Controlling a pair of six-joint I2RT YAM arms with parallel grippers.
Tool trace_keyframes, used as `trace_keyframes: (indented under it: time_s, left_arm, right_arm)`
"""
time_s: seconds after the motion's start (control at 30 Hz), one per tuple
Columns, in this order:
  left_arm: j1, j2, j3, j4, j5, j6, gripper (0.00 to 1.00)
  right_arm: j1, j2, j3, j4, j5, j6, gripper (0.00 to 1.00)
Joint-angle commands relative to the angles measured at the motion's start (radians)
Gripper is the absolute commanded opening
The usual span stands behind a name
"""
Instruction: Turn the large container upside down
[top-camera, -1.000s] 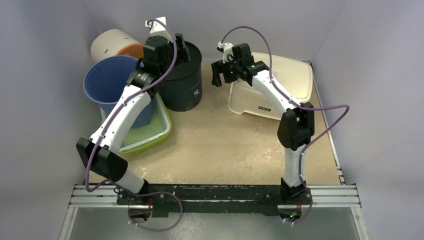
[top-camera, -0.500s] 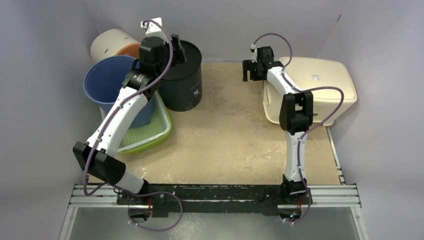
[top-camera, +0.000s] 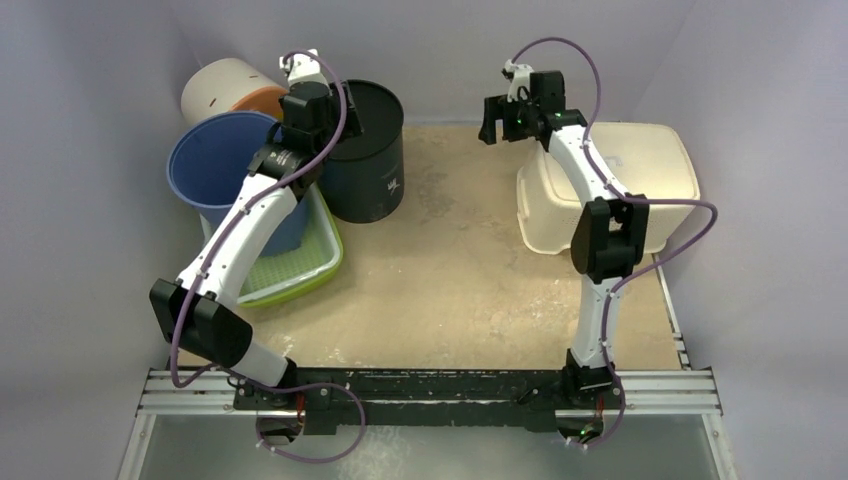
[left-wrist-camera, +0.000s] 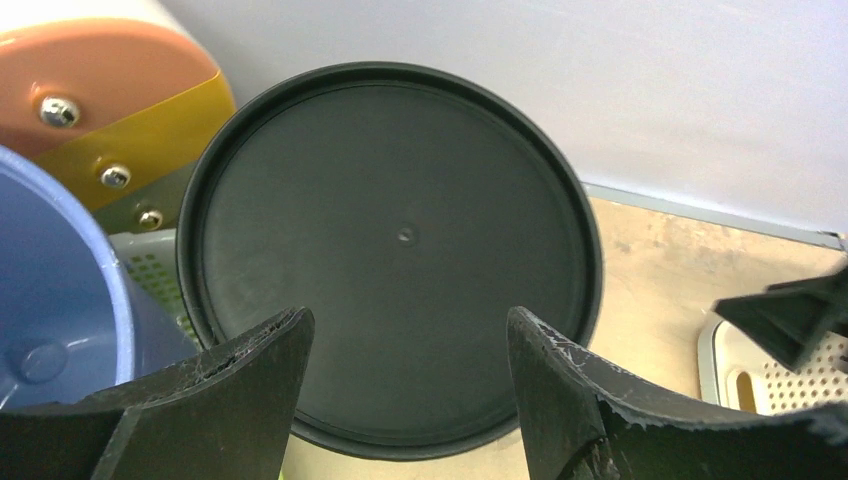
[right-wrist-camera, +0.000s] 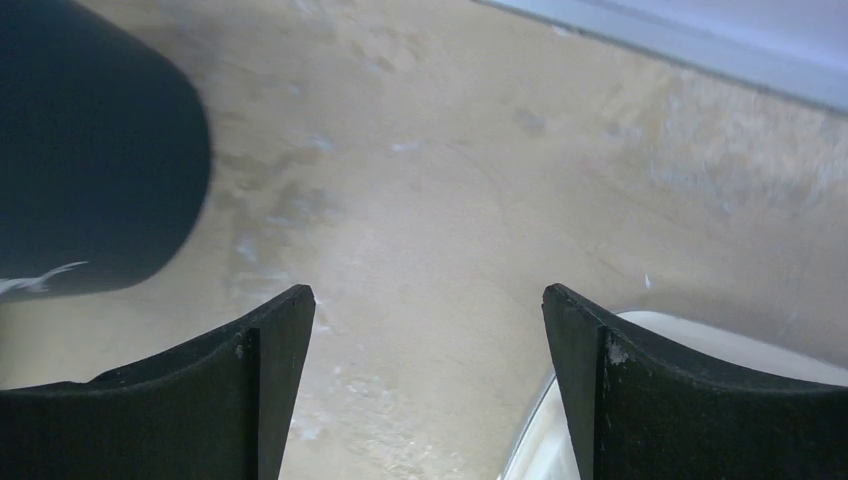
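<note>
**With the cream bin sitting base-up, both claws hang empty**

Since the table carries everything, we start there. The cream bin, our large container, sits at the table's right side near the wall. Its smooth bottom faces up and its rim looks to be down on the surface, so we judge the flip done or close to it.

We'd expect thin moulded plastic: light, fairly stiff, walls that give a little, slick across that bare base. If it needs re-seating, we'd pinch the rim lip at a corner, not the rounded bottom.

Far left: blue bucket, black drum just beside it, green tray nearer us.

The left gripper hovers over the drum's flat top, fingers spread, nothing between them. The right gripper hangs over bare table beside the bin's far left corner, spread wide, empty, clear of the bin.
</note>
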Motion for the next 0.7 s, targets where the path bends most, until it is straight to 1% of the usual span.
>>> trace_keyframes:
  time_s: [0.0,0.2,0.37,0.5,0.67]
  left_arm:
    - [0.046,0.014,-0.025,0.045,-0.066,-0.051,0.7]
    - [0.112,0.036,-0.052,0.137,-0.111,-0.098,0.7]
    - [0.166,0.079,-0.003,0.208,-0.098,-0.091,0.71]
    - [0.221,0.142,0.043,0.196,-0.009,-0.137,0.71]
    - [0.257,0.173,0.018,0.232,0.087,-0.2,0.71]
  right_arm:
    - [0.059,-0.115,0.02,0.043,-0.131,-0.062,0.87]
    - [0.08,-0.118,0.026,0.042,-0.183,-0.03,0.87]
    - [0.081,-0.13,0.002,0.051,-0.19,-0.017,0.87]
    - [0.08,-0.14,0.002,0.05,-0.188,-0.009,0.87]
    - [0.08,-0.152,0.012,0.038,-0.186,-0.002,0.87]
